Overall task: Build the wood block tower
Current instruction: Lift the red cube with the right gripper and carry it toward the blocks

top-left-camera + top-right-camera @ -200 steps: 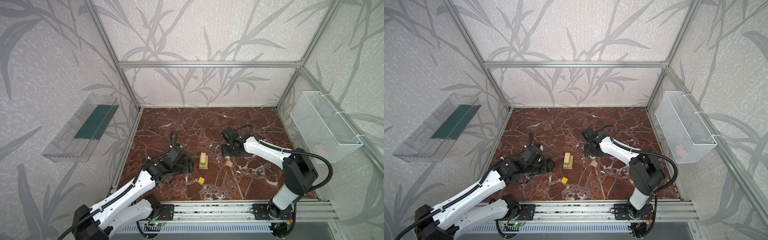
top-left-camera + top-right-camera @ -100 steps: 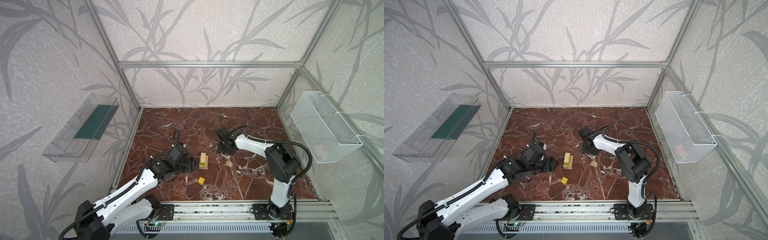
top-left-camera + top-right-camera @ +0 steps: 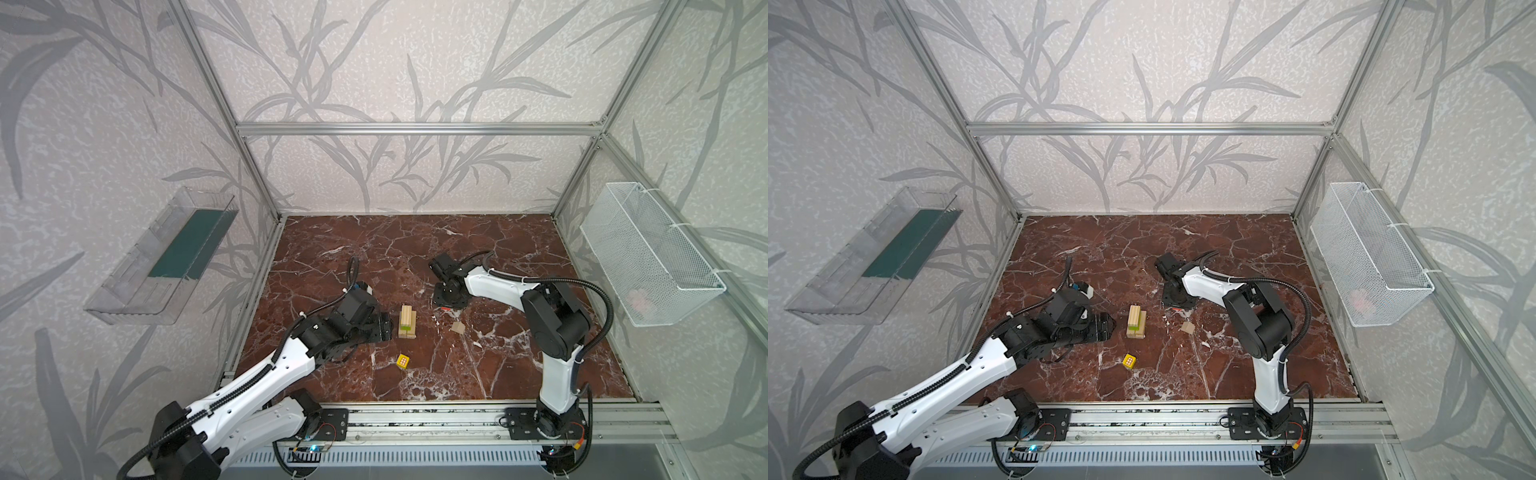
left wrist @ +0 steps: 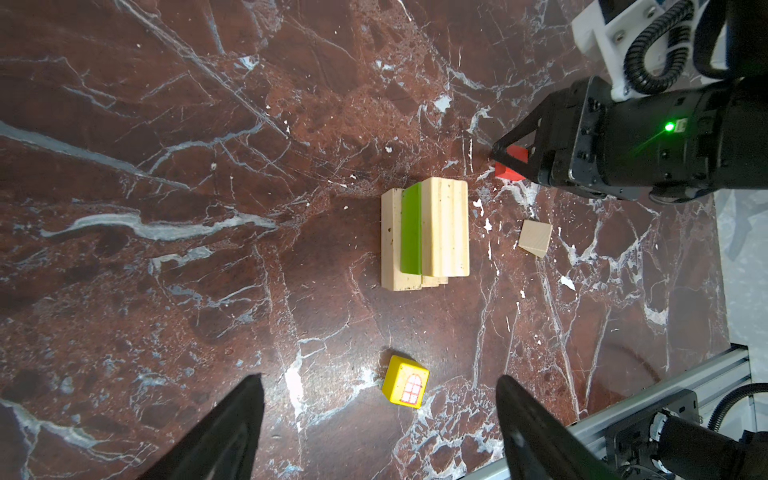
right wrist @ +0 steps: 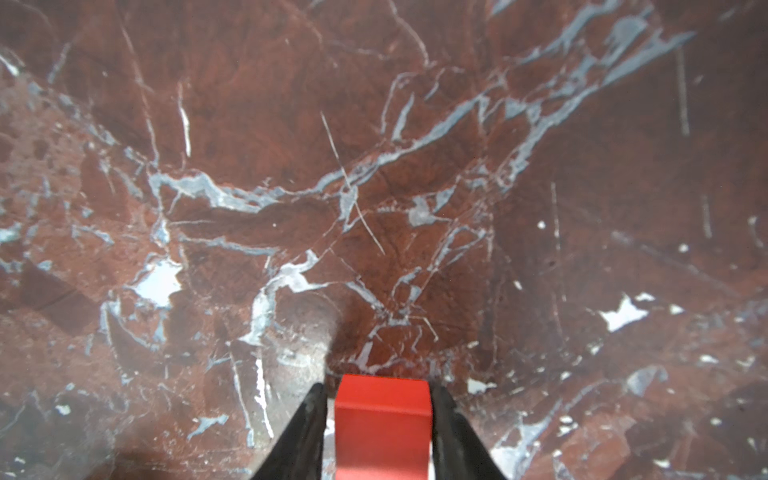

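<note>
The tower is a low stack (image 3: pixel 407 322) (image 3: pixel 1136 322) (image 4: pixel 424 228) of pale bars with a lime-green bar (image 4: pixel 411 228) lying in it, at mid-floor. My right gripper (image 5: pixel 379 388) (image 3: pixel 446 305) (image 4: pixel 505 160) points down at the floor to the stack's right, part open around the red cube (image 5: pixel 382 419) (image 4: pixel 513 166), which rests on the floor. A pale wedge (image 3: pixel 458 328) (image 4: pixel 535 237) lies just in front of that gripper. The yellow cube with a window mark (image 3: pixel 403 360) (image 4: pixel 405 382) sits nearer the front. My left gripper (image 4: pixel 379 378) (image 3: pixel 386 328) hangs open and empty just left of the stack.
A white wire basket (image 3: pixel 648 253) hangs on the right wall and a clear tray (image 3: pixel 162 257) on the left wall. An aluminium rail (image 3: pixel 415 415) with both arm bases runs along the front edge of the marble floor (image 3: pixel 415 249).
My right gripper has slid a little left and its jaws have narrowed around the red cube. The left gripper has edged closer to the stack, still open.
</note>
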{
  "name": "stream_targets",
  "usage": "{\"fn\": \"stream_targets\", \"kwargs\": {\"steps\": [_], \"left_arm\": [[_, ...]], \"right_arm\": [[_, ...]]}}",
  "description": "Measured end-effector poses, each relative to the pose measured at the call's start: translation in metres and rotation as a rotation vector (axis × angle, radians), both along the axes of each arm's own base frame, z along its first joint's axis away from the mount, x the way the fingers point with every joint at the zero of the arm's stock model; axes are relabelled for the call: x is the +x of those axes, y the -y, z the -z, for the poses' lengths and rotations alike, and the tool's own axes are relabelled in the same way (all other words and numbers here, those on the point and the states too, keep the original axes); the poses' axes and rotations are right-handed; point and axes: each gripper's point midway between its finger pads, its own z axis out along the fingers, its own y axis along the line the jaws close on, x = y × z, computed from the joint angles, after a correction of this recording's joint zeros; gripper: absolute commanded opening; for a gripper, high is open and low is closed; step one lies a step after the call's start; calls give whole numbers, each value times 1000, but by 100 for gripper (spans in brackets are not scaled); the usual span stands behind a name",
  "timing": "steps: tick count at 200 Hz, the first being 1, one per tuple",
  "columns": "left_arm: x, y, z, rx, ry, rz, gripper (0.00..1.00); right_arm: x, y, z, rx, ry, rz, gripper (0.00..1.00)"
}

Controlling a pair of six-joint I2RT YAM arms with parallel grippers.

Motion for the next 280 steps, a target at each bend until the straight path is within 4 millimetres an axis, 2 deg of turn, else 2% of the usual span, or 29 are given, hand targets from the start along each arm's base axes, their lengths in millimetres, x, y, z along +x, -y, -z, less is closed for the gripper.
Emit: {"fn": "stream_targets", "kwargs": {"steps": [88, 159, 183, 210, 280], "left_arm": [[1, -2, -2, 12, 16, 8, 86], [1, -3, -4, 13, 31, 8, 86], [1, -4, -4, 19, 32, 15, 86], [0, -4, -7, 17, 43, 22, 86], [-4, -17, -15, 43, 81, 5, 87]], "right_arm": [[-11, -1, 2, -73, -14, -35, 39], [-11, 1, 2, -93, -12, -70, 27], [-12, 1, 0, -98, -10, -91, 26], [-18, 0, -18, -104, 10, -117, 26], [-56, -35, -101, -58, 124, -181, 26]]}}
